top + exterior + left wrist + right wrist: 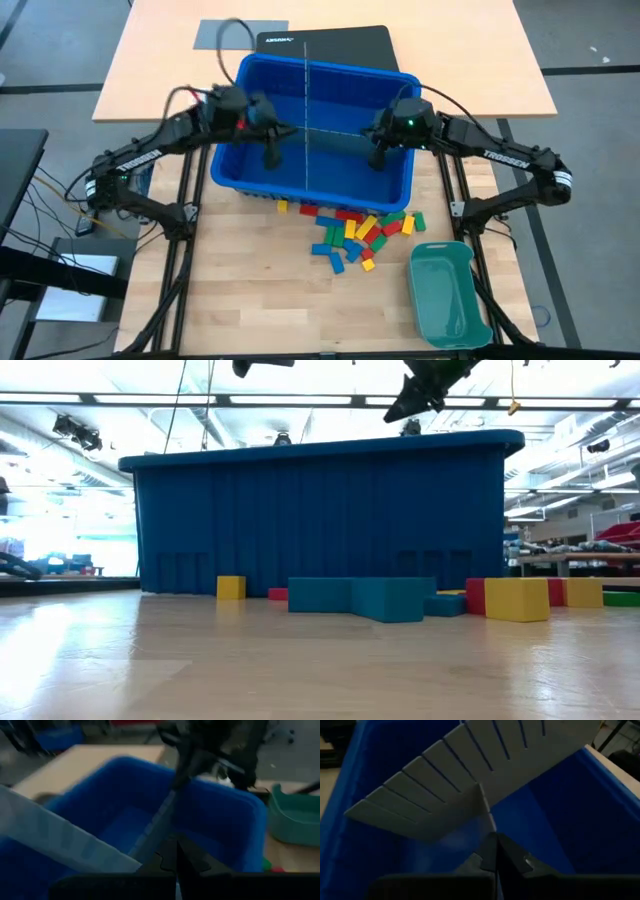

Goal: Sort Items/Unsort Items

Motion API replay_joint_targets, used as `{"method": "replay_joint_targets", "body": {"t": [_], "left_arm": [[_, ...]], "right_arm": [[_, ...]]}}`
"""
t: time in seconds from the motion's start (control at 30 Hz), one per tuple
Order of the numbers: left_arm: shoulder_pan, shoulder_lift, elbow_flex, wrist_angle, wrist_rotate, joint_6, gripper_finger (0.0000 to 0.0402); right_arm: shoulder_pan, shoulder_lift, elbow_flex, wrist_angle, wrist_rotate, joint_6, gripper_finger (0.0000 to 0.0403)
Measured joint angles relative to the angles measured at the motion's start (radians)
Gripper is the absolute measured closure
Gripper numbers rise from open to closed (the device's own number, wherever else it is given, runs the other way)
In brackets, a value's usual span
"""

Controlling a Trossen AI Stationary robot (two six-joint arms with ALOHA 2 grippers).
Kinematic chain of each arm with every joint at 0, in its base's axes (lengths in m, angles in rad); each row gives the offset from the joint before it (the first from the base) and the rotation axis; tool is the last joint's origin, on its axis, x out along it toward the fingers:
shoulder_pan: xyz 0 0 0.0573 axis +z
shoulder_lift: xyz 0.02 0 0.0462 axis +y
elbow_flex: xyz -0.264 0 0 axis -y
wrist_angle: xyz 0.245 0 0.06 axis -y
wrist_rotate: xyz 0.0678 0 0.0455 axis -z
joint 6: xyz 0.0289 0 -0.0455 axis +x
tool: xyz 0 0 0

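Left gripper (272, 158): inside the blue bin (232, 172), on the left half; fingers (170, 862) pressed together, their tips at the top edge of the cross divider (155, 832). I judge they are pinching it, though the contact itself is dark.

Right gripper (378, 160): inside the bin's right half; fingers (492, 855) together, meeting the upper edge of that same cross piece — the other end of it.

Why held so: both arms work one sheet from opposite ends, which would keep it level. Whether it is being seated in the bin or lifted out cannot be told.

Dividers: two grey slotted sheets — a long one (303, 120) running away from both sets of fingers, between them, and the cross piece (325, 135) spanning from one gripper to the other. The right wrist view shows the slotted sheet (465, 775) tilted just beyond the fingertips.

Blocks (352, 232): none in the bin that I can see; all loose on the worktop (250, 300), outside the bin wall nearest the low camera and well clear of both sets of fingers. Colours still mixed, so sorting has not begun.

Count, approximate (heaped, some hidden): about two dozen — roughly six blue, six red, six yellow, four green.

Teal tray (448, 292): one, on the worktop beyond the blocks from the right fingers; it looks empty.

Bin: one.
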Motion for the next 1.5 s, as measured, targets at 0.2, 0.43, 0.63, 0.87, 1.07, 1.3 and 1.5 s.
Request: {"method": "replay_joint_targets", "body": {"t": [0.2, 0.43, 0.63, 0.87, 1.07, 1.3, 1.5], "left_arm": [[-0.156, 0.046, 0.0, -0.025, -0.177, -0.092, 0.0348], [-0.239, 0.127, 0.0, -0.076, -0.435, -0.26, 0.027], [-0.238, 0.214, 0.0, -0.09, -0.481, -0.346, 0.0221], [-0.239, 0.233, 0.0, -0.183, -0.603, -0.398, 0.0179], [-0.231, 0.247, 0.0, -0.216, -0.615, -0.509, 0.0163], [-0.215, 0.307, 0.0, -0.153, -0.582, -0.503, 0.0162], [-0.176, 0.346, 0.0, -0.223, -0.585, -0.498, 0.0207]], "right_arm": [[0.032, -0.047, -0.056, -0.003, 0.0, -0.011, 0.0397], [0.038, -0.068, -0.062, 0.008, 0.0, -0.029, 0.0401], [0.038, -0.066, -0.062, 0.002, 0.0, -0.033, 0.04], [0.038, -0.066, -0.062, -0.013, 0.001, -0.028, 0.04], [0.038, -0.066, -0.062, -0.026, 0.001, -0.027, 0.0401], [0.038, -0.066, -0.062, -0.025, 0.001, -0.026, 0.04], [0.038, -0.065, -0.062, -0.025, 0.001, -0.026, 0.0401]]}}
